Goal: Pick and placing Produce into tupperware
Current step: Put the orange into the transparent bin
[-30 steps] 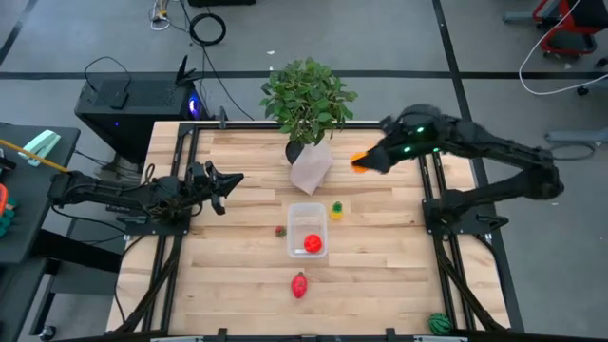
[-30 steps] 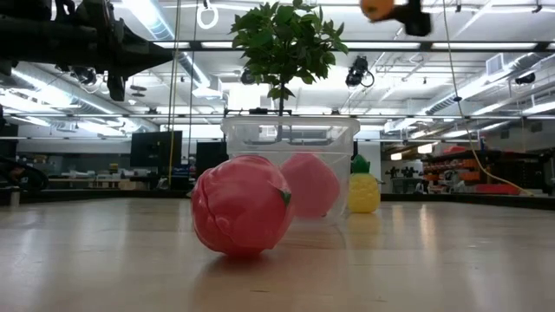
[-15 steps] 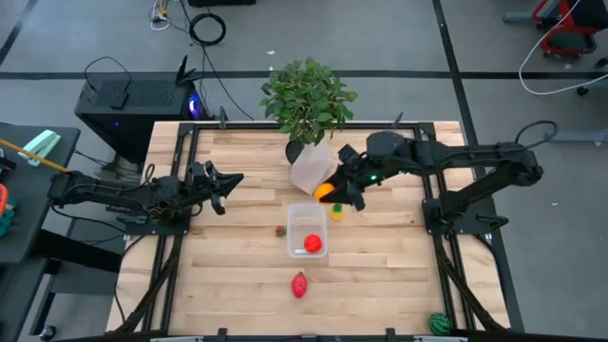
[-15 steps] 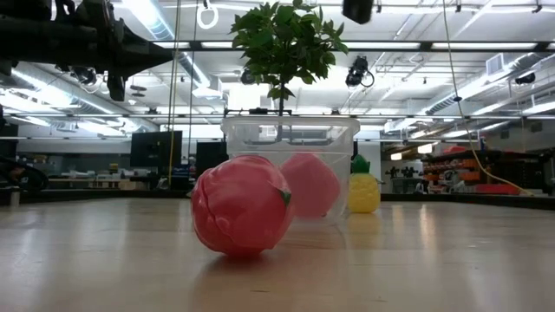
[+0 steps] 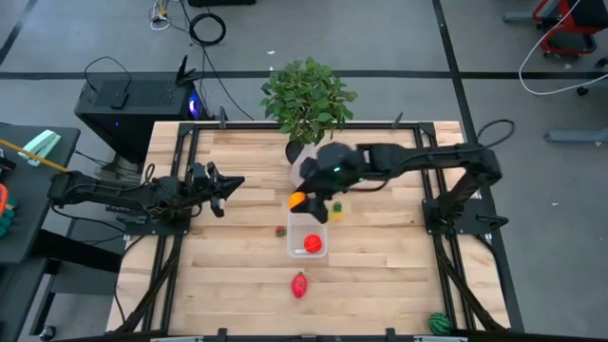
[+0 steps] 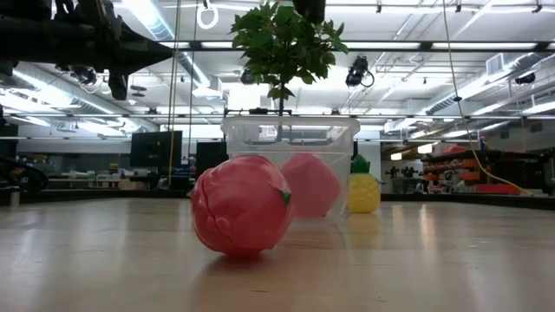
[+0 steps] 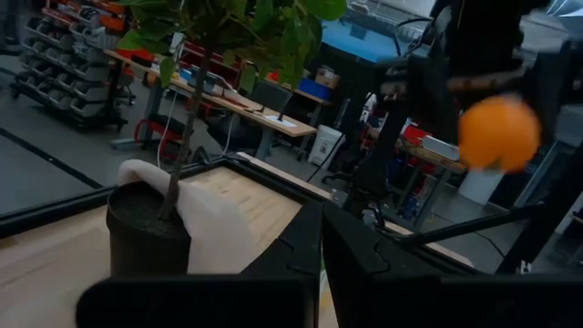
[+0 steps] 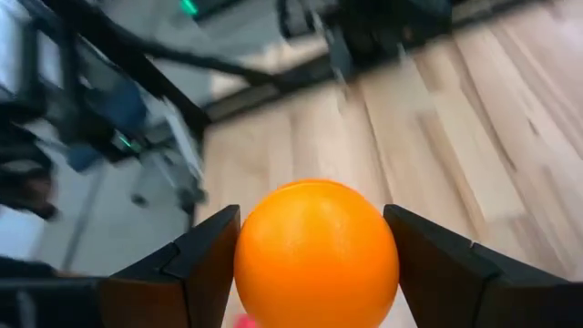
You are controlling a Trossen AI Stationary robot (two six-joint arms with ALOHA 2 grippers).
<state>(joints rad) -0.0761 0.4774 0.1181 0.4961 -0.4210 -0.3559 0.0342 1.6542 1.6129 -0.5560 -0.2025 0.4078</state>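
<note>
right gripper [image 5: 302,200] clamped on orange fruit [image 5: 297,200] above tupperware [image 5: 308,232] — left gripper [image 5: 231,180] fingers closed.

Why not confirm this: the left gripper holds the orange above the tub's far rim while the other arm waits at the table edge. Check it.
Wrong arm. The right gripper holds the orange above the tub's far rim, as the high view shows; the left gripper is the one waiting at the table edge.
</note>
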